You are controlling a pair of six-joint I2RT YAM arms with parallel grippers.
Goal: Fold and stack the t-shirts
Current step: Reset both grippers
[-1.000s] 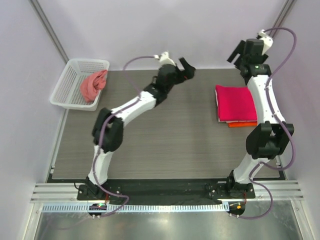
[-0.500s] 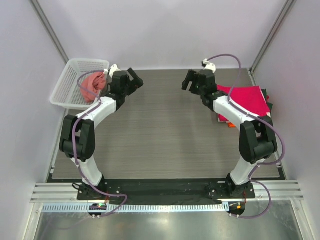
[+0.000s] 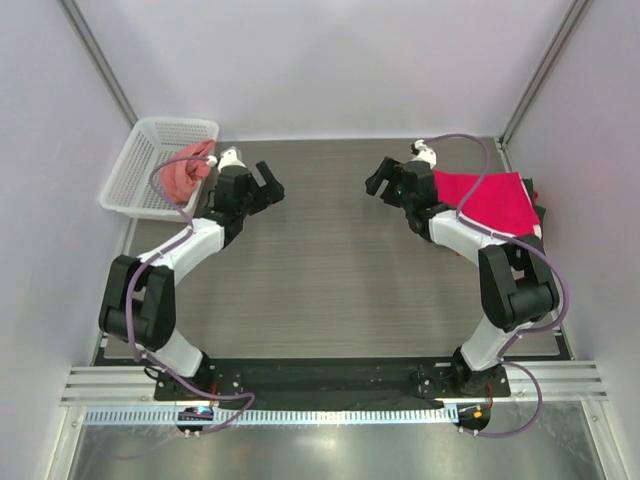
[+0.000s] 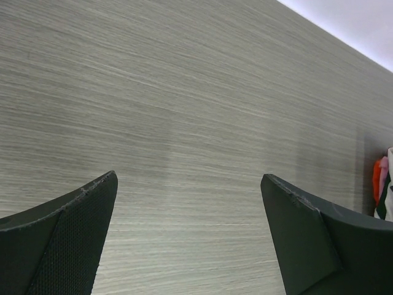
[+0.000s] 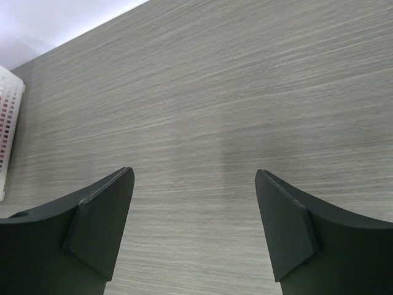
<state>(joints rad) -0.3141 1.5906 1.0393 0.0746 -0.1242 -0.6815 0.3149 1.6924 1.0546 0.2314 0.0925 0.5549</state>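
Left gripper (image 3: 264, 184): jaws apart, nothing between them; the left wrist view shows only bare table between the two dark pads. Right gripper (image 3: 381, 178): jaws also apart and empty, the same bare wood grain in its wrist view. The two grippers face each other across the upper middle of the grey wood-grain table (image 3: 330, 280), well apart, both hanging low over it. The unfolded item is a crumpled salmon-red cloth t-shirt (image 3: 184, 173), in the upper left of the top view. It is bunched against the right wall of the white plastic mesh basket (image 3: 140, 135), with part of it lying over that rim. The lump's long axis runs roughly up-down in the frame, along the wall. It lies just beside the left wrist, behind the left gripper, which points away from it toward frame centre. The left arm is clearly nearer; judged, it must turn back toward the upper left to reach in. The folded crimson-red cloth t-shirt (image 3: 495, 195) tops the stack at the right edge, beside the right forearm. Judged: stack partly built, one shirt left to fold.
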